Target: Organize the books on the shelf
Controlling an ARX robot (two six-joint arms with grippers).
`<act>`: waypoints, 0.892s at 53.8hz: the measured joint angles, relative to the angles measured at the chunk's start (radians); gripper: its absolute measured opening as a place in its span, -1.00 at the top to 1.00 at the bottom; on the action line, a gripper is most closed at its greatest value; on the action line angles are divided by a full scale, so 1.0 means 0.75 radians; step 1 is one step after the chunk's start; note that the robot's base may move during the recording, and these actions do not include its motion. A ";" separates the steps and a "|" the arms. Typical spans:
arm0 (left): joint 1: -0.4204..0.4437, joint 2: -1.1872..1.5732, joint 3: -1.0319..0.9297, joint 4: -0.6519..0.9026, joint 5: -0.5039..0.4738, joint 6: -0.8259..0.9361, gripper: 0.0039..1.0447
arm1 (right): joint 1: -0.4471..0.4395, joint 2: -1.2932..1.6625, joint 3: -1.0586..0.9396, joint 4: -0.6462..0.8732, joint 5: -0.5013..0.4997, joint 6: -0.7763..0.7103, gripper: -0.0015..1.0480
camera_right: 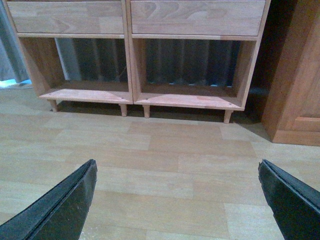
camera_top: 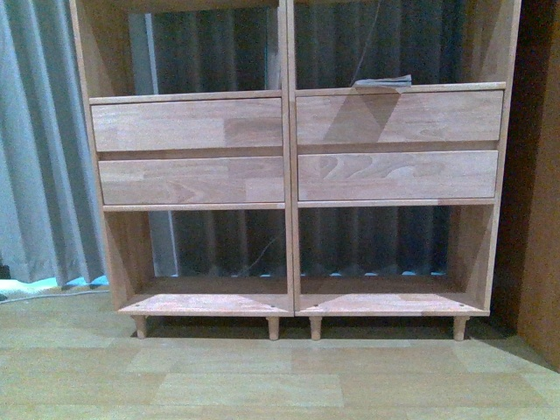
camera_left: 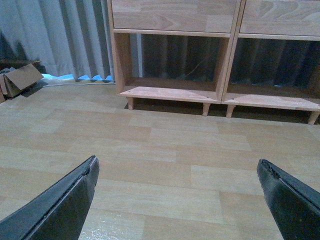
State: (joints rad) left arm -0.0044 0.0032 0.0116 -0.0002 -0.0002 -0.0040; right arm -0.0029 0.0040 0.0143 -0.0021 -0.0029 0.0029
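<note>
One book [camera_top: 382, 82] lying flat on shelf [camera_top: 290, 175], seen in front view only.

my body camera faces the shelf [camera_top: 289, 175] straight on, near enough that it fills the frame. both wrist cameras sit low over the floor [camera_left: 160, 150], looking forward between my spread fingers [camera_left: 60, 205]. all three views share the shelf's bottom compartments.
</note>
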 joint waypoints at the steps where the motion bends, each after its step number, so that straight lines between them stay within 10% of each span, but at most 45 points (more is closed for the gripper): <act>1: 0.000 0.000 0.000 0.000 -0.001 0.000 -0.86 | 0.000 0.000 0.000 0.000 -0.001 0.000 -0.86; 48: 0.000 0.000 0.000 0.000 -0.001 0.000 -0.86 | 0.000 0.000 0.000 0.000 0.000 0.000 -0.86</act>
State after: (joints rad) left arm -0.0044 0.0032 0.0116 -0.0002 -0.0006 -0.0040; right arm -0.0029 0.0040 0.0143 -0.0021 -0.0029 0.0029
